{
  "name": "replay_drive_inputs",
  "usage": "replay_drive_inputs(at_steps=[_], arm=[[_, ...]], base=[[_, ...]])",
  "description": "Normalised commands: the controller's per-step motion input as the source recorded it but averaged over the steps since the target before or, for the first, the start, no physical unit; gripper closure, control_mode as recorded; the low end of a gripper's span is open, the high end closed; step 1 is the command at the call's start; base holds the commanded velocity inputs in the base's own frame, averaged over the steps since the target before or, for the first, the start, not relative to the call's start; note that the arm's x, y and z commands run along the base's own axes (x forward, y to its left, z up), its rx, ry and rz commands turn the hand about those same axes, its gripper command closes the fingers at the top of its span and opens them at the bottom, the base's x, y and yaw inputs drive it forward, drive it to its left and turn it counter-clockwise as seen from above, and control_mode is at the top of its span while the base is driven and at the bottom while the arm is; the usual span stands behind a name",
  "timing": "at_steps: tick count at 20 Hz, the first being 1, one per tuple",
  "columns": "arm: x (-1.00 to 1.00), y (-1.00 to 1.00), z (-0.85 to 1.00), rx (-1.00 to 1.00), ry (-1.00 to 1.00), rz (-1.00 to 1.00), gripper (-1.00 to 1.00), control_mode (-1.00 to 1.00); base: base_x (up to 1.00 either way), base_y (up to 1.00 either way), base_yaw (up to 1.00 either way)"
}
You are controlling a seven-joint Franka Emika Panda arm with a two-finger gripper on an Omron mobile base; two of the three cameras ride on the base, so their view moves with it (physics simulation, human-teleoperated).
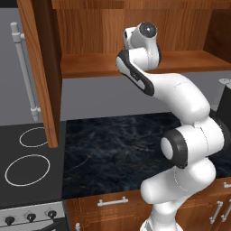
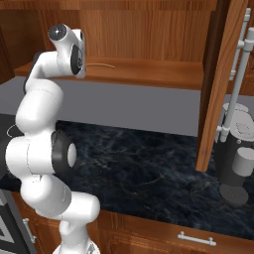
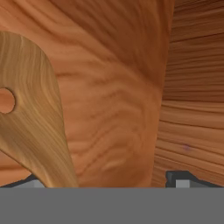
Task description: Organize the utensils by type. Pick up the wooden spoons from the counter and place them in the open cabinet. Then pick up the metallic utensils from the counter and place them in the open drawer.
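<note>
Wooden cabinet shelf (image 2: 163,72) carries a pale wooden spoon with a round hole in its flat head (image 3: 30,127), lying on the shelf floor close below the hand camera. White arm's two-finger gripper (image 3: 105,181) is reached into the open cabinet, fingers (image 3: 177,178) spread wide apart with the spoon's handle by the left one; contact cannot be confirmed. Dark marble counter (image 1: 113,144) lies below.

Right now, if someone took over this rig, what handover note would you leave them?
Tool: jaws open, holding nothing, reached up into the open cabinet.
Wooden spoon: lies on the cabinet shelf right by the tool, its handle also seen in the right base view.
Done: at least this spoon is in the cabinet.
Left: withdraw the arm, check the counter for more utensils; the open drawer cannot be seen from here.
</note>
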Motion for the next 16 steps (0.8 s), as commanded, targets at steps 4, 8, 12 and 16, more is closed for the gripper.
replay_drive_inputs(at_steps=[4, 8, 12, 16], arm=[[0.62, -0.01, 0.03, 0.0, 0.0, 0.0, -1.0, -1.0], [0.73, 0.0, 0.07, 0.0, 0.0, 0.0, -1.0, -1.0], [0.55, 0.0, 0.03, 0.0, 0.0, 0.0, -1.0, -1.0], [-0.19, 0.03, -0.04, 0.0, -0.08, 0.0, -1.0, -1.0]], base=[[0.0, 0.0, 0.0], [0.0, 0.0, 0.0], [0.0, 0.0, 0.0], [0.0, 0.0, 0.0]])
